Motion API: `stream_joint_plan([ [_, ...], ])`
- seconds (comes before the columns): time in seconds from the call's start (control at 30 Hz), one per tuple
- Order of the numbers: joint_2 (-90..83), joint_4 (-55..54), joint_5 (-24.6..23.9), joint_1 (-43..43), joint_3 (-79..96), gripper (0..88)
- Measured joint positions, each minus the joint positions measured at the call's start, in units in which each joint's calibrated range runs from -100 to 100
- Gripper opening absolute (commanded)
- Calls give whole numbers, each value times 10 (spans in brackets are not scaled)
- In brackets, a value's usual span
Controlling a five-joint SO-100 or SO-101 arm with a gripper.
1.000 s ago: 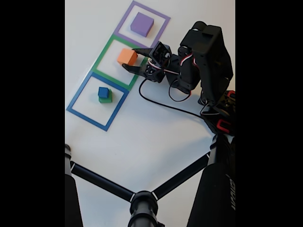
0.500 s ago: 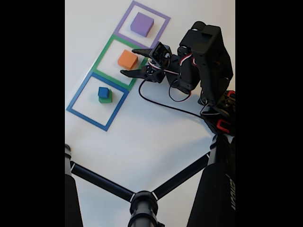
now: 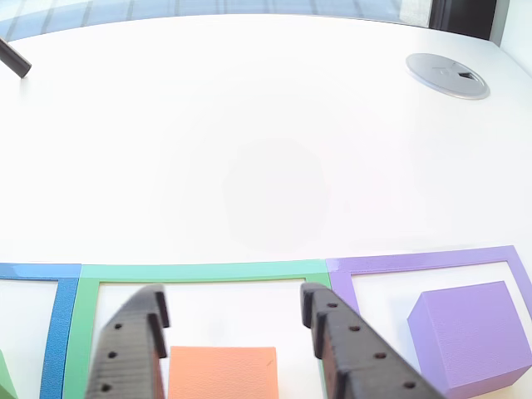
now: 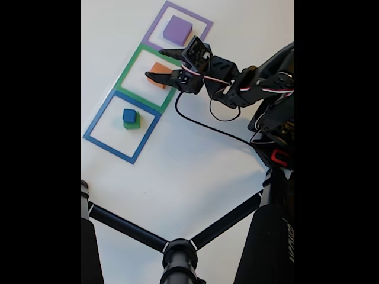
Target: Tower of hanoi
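Observation:
In the fixed view my gripper (image 4: 155, 64) is open and raised above the orange cube (image 4: 157, 69) in the green frame (image 4: 129, 67), one finger crossing over it. The other view shows both black fingers (image 3: 137, 337) flanking the orange cube (image 3: 220, 372), with a gap on either side, inside the green frame (image 3: 199, 272). My gripper (image 3: 233, 295) holds nothing. A purple cube (image 4: 177, 29) sits in the purple frame (image 4: 155, 22). A small blue cube (image 4: 129, 115) is stacked on a green cube (image 4: 134, 125) in the blue frame (image 4: 99, 114).
The purple cube (image 3: 470, 337) lies close to the right finger in the other view. A black cable (image 4: 201, 127) trails across the white table. Black tripod legs (image 4: 177, 254) cross the lower part of the fixed view. A grey round disc (image 3: 447, 75) lies far off.
The arm has lifted away from the orange cube. The gripper moved from straddling the orange cube to up above it, with its fingers spread wider.

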Motion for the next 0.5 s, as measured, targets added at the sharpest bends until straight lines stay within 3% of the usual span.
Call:
stream_joint_plan([
  [0.27, -304, 395, 0, -25, -27, 23],
  [0.5, -401, 758, 2, -74, -212, 4],
])
